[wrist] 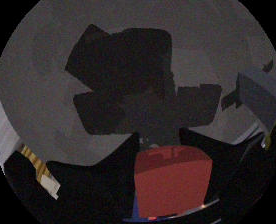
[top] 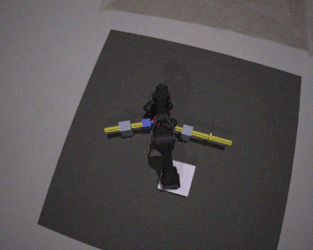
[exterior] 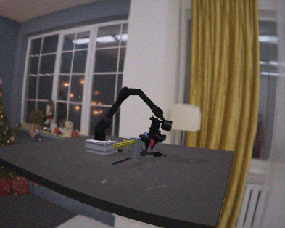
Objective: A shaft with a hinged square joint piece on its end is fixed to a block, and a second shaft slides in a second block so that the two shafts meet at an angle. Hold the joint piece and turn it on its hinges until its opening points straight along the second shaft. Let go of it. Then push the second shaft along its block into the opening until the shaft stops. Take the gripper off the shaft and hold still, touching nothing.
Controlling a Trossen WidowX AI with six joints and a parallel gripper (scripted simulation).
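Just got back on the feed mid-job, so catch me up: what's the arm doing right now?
The black arm reaches from its white base plate over the middle of the dark mat. Its gripper is shut on the red joint piece, between the two grey blocks. The blue part sits beside it. The yellow shaft on the other side sticks far out of its block, so it does not look pushed in yet.
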